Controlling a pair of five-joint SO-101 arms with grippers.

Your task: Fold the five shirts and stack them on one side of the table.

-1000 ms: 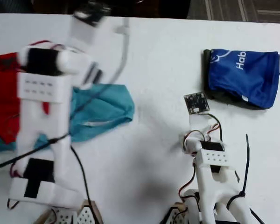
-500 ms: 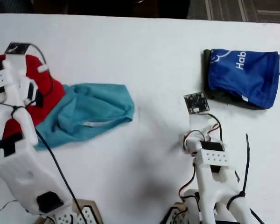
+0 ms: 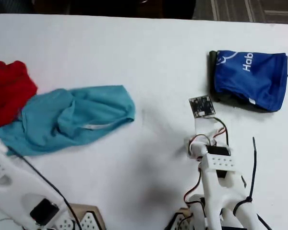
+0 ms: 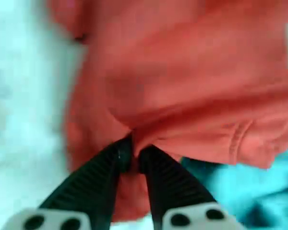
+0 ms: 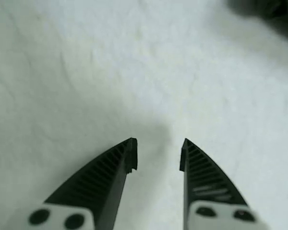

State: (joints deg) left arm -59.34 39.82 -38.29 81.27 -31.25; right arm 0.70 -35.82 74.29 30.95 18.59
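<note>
- High view: a red shirt (image 3: 9, 91) is seen crumpled at the left edge of the white table (image 3: 149, 52).
- A teal shirt (image 3: 72, 120) is spread unfolded just beside it, and the two are touching.
- A folded blue shirt (image 3: 252, 79) is laid at the far right, on top of a dark cloth (image 3: 213, 72) whose edge shows at its left side and beneath it.
- The stack is well apart from the other two shirts.
- The left arm (image 3: 17, 187) is seen at the near left corner; the right arm (image 3: 216, 165) is stretched over the near right part of the table, with a small board (image 3: 202, 106) at its tip, near the stack but not touching it.
- Left wrist view: the left gripper (image 4: 129, 155) is seen pinched tight on a fold of the red shirt, with cloth caught between the black fingers.
- A patch of the teal shirt is seen beyond the red hem.
- Right wrist view: the right gripper (image 5: 157, 153) is held narrowly parted over bare table, with nothing gripped.
- A dark patch is seen at one corner; what it is cannot be told.
</note>
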